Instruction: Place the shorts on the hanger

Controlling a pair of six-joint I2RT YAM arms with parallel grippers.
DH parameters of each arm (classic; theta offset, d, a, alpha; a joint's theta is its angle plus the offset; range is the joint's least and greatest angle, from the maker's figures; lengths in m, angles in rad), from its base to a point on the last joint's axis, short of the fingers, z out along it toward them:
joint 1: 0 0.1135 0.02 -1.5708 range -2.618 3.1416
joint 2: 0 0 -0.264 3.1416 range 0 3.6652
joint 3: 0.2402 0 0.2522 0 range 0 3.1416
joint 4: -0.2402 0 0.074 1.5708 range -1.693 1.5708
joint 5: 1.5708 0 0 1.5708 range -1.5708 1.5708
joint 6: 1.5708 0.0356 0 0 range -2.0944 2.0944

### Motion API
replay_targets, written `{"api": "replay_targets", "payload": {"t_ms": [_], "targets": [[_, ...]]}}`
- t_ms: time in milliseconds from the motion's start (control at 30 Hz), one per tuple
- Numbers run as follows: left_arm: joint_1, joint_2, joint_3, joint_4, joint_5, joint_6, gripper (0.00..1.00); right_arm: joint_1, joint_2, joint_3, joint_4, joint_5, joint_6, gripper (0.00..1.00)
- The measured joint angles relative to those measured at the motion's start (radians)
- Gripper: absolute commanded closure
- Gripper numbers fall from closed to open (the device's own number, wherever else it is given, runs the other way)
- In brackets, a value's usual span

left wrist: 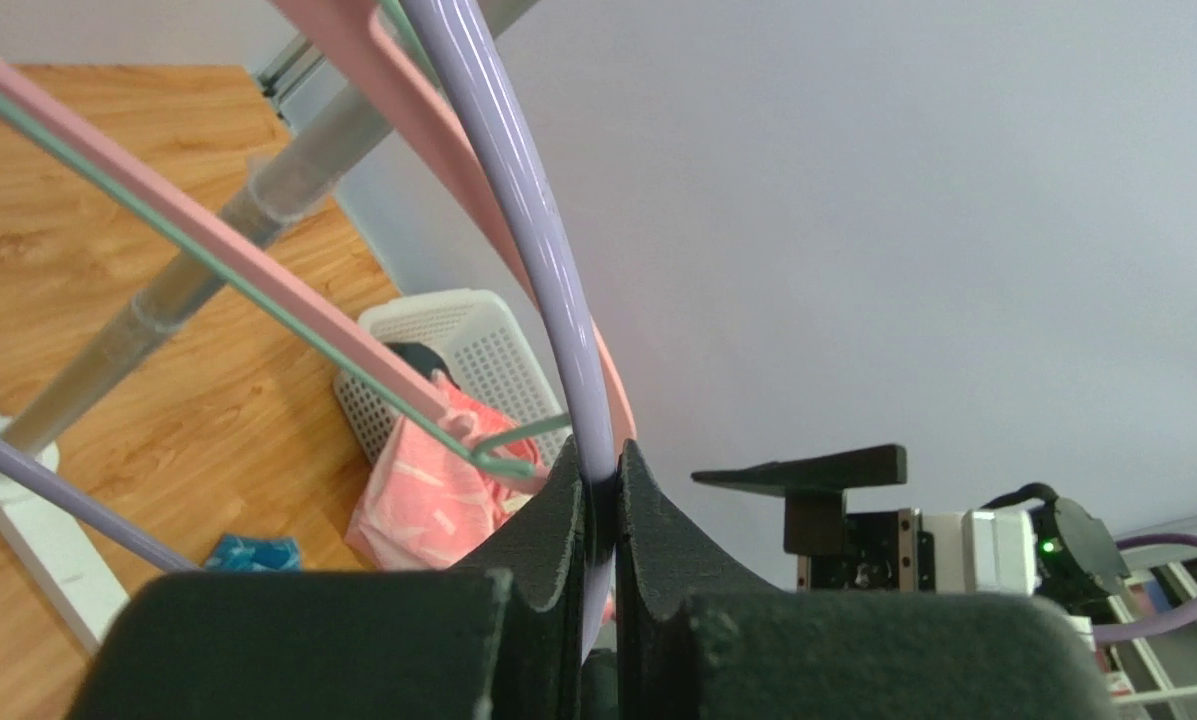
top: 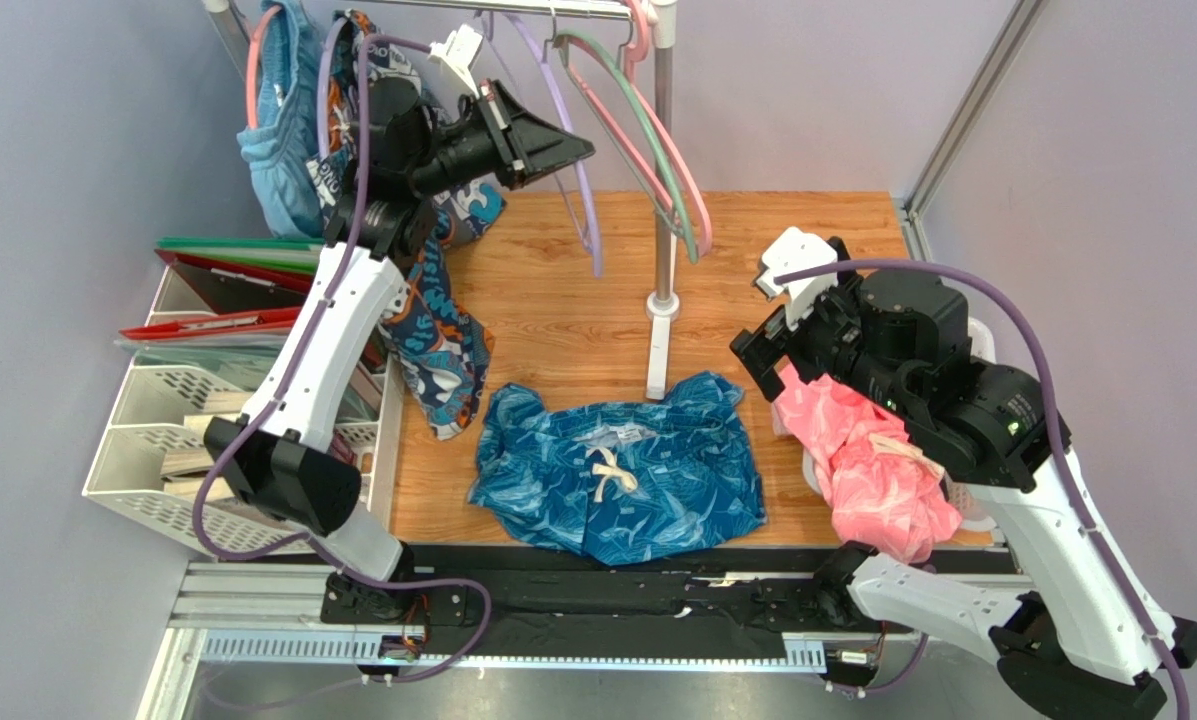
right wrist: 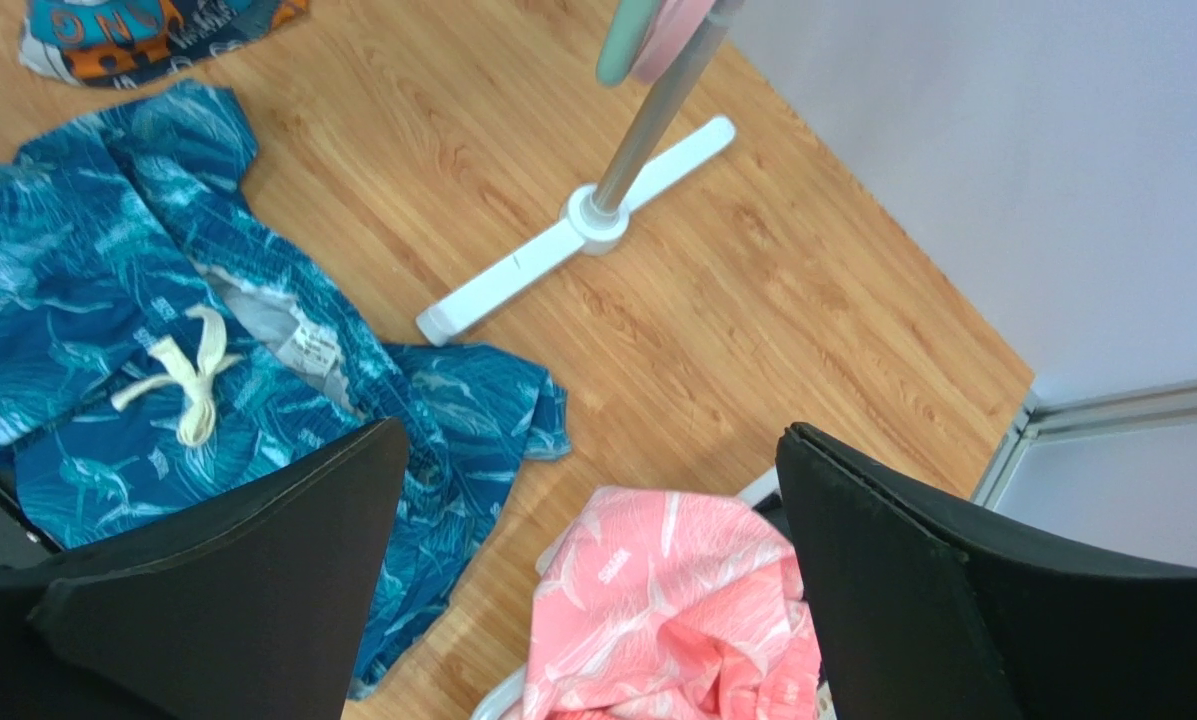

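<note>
Two grippers, different states. Left gripper [left wrist: 601, 488], raised at the metal rack [top: 660, 180], is clamped tight on the thin lavender-purple plastic hanger [left wrist: 517, 195]. Only the left wrist view shows the rod pinched between its black fingers; the overhead doesn't show the contact. Right gripper [right wrist: 589, 435] is spread wide and holds nothing, over the pink leaf-print garment [right wrist: 679, 600] at right. Dark blue-teal leaf-print shorts [top: 619, 473] lie flat on the wooden table [top: 730, 395], near centre, just beside the rack's white foot. Their small white label shows best in the right wrist view.
</note>
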Motion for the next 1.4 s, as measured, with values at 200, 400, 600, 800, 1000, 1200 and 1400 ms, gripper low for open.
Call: {"api": "replay_targets", "payload": {"t_ms": [200,400,600,800,1000,1200,1400], "targets": [[-0.017,-0.209,-0.254,-0.041,-0.122,0.002,1.0,0.0,0.079,0.163,0.066,-0.093,0.026,0.02],[-0.075,-0.472,-0.512,-0.046,-0.274,-0.008,0.94,0.034,0.16,0.275,0.177,-0.224,0.123,0.05],[-0.148,-0.606,-0.583,-0.076,-0.348,0.029,0.95,0.18,0.286,0.28,0.296,-0.257,0.191,0.0],[-0.147,-0.647,-0.61,-0.06,-0.387,0.042,0.95,0.283,0.448,0.255,0.379,-0.247,0.275,0.01],[-0.151,-0.65,-0.643,-0.063,-0.39,0.042,0.88,0.309,0.528,0.235,0.444,-0.188,0.32,0.62],[-0.154,-0.663,-0.651,-0.093,-0.402,0.081,0.71,0.304,0.545,0.226,0.446,-0.141,0.339,1.0],[-0.156,-0.747,-0.679,-0.194,-0.372,0.222,0.25,0.278,0.408,0.103,0.415,-0.14,0.314,1.0]]}}
